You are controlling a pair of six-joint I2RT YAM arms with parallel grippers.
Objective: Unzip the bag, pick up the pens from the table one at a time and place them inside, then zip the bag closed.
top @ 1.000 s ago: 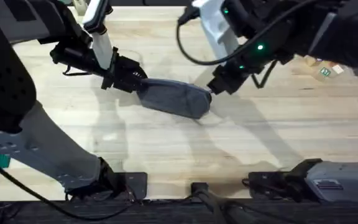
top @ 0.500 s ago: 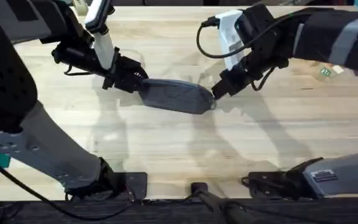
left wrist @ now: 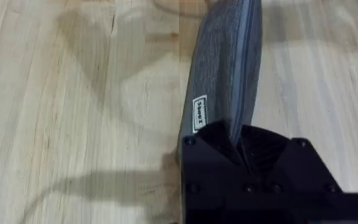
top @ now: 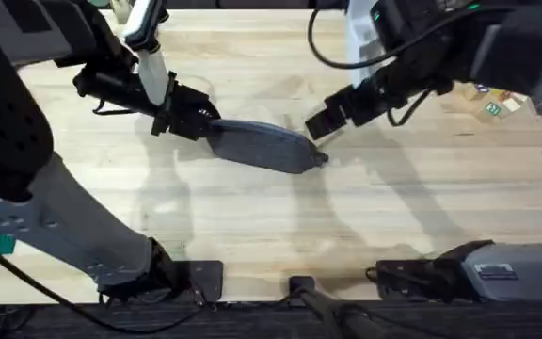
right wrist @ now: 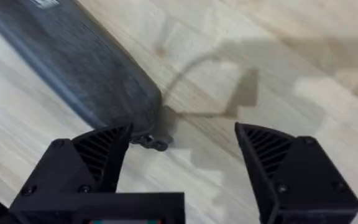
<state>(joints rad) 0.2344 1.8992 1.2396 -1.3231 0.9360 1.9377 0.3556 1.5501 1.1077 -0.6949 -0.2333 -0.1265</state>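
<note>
Grey felt is stretching above the middle of the pale wood counter (top: 252, 226): the bag (top: 262, 146) is being held up lengthwise, one rounded end toward each arm. The left gripper (top: 201, 121) is pinching the bag's left end, and in the left wrist view the fabric (left wrist: 225, 68) is running straight out from between the pressed-together black fingers (left wrist: 213, 146), with a small white label on the side (its lettering too small to read). The zipper line is running along the bag's top edge there and is looking closed.

The right gripper (top: 320, 120) is hovering just beyond the bag's right end, apart from it, with its fingers spread wide. In the right wrist view the two ribbed black fingertips (right wrist: 104, 152) are standing well apart, and the bag's rounded end (right wrist: 86, 68) is sitting beside one of them with a small dark zipper pull (right wrist: 149, 142) sticking out at its tip.
</note>
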